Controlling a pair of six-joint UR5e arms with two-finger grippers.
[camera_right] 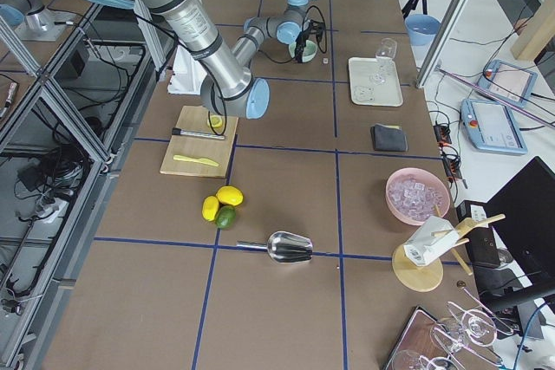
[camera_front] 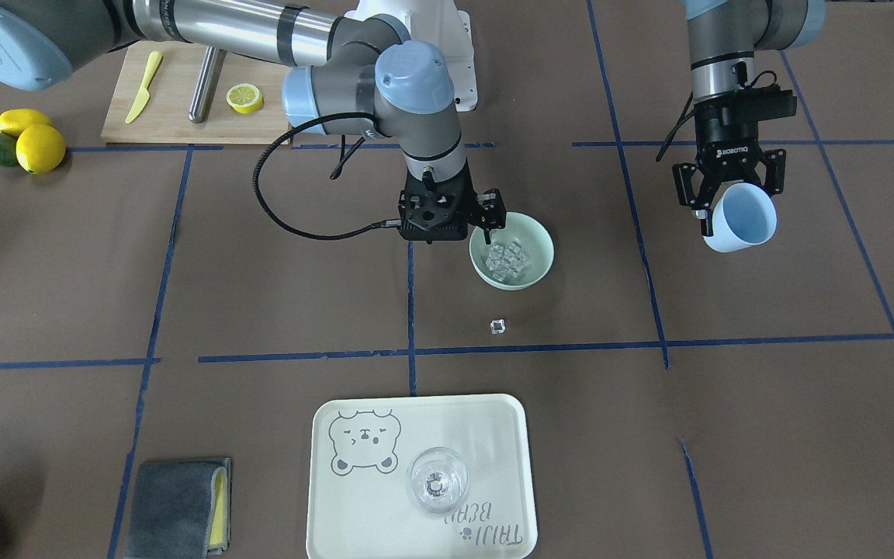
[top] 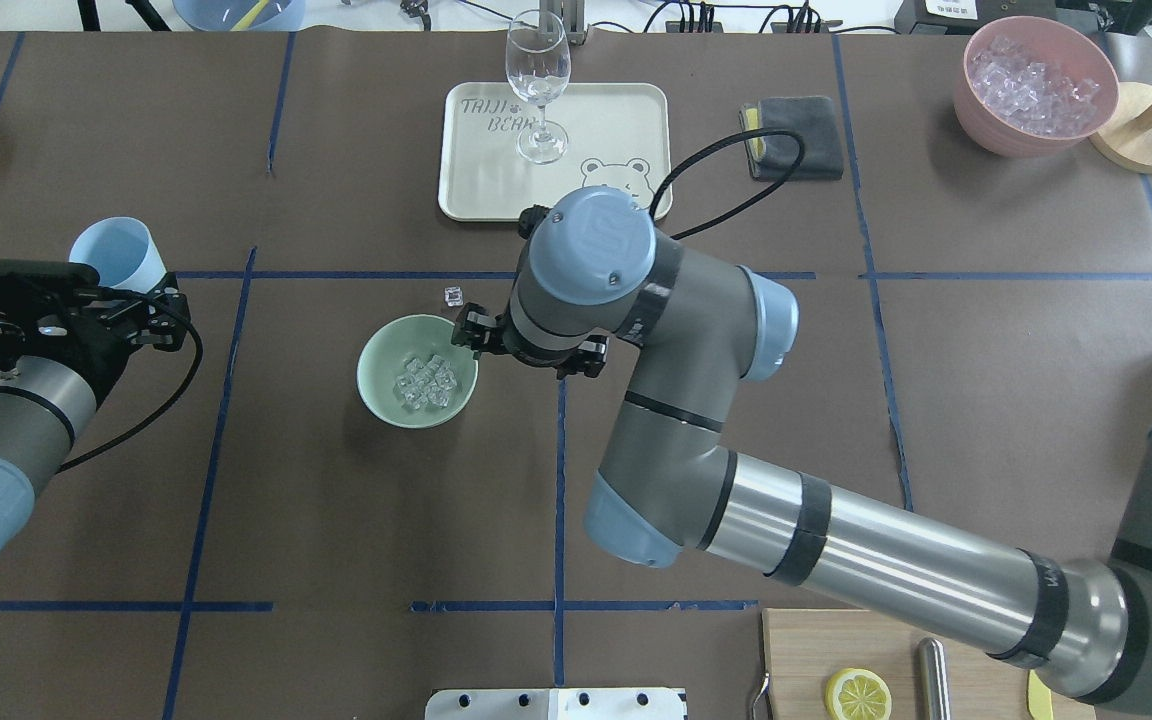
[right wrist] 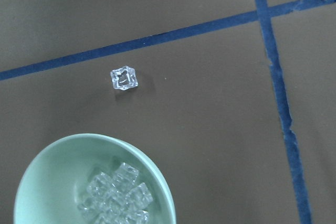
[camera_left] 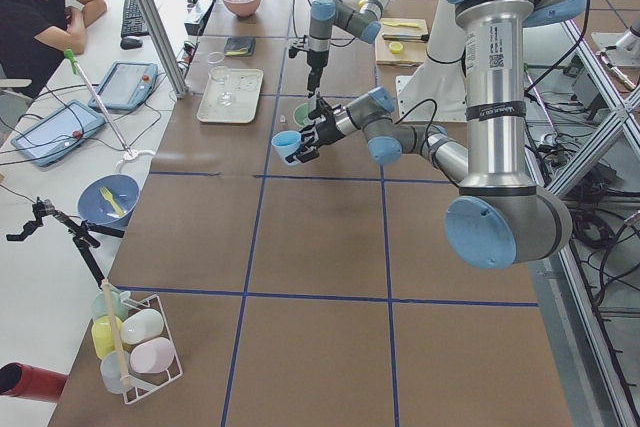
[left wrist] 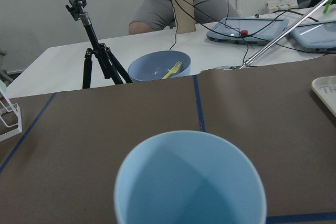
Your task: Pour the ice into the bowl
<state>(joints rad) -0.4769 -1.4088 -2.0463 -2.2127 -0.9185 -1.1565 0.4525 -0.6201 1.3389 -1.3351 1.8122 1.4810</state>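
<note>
Right gripper (camera_front: 489,220) hovers at the bowl's (camera_front: 544,260) rim, its jaws fully open; ice (camera_front: 507,260) lies in the bowl, one stray cube (camera_front: 498,327) near its far side; left gripper (camera_front: 730,198), clasping the blue cup (camera_front: 746,221), stands well apart from the bowl.

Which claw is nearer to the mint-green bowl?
The right. The right claw is at the rim of the bowl; the left claw, holding a blue cup, is far off to its side.

Bare brown table (camera_front: 610,264) lies open between the round mint-green bowl (camera_front: 534,247) and the left gripper (camera_front: 732,208) with its pale blue cup (camera_front: 748,223); the right gripper (camera_front: 491,223) overhangs the bowl's other edge, one clear ice cube (camera_front: 498,327) lying nearby.
</note>
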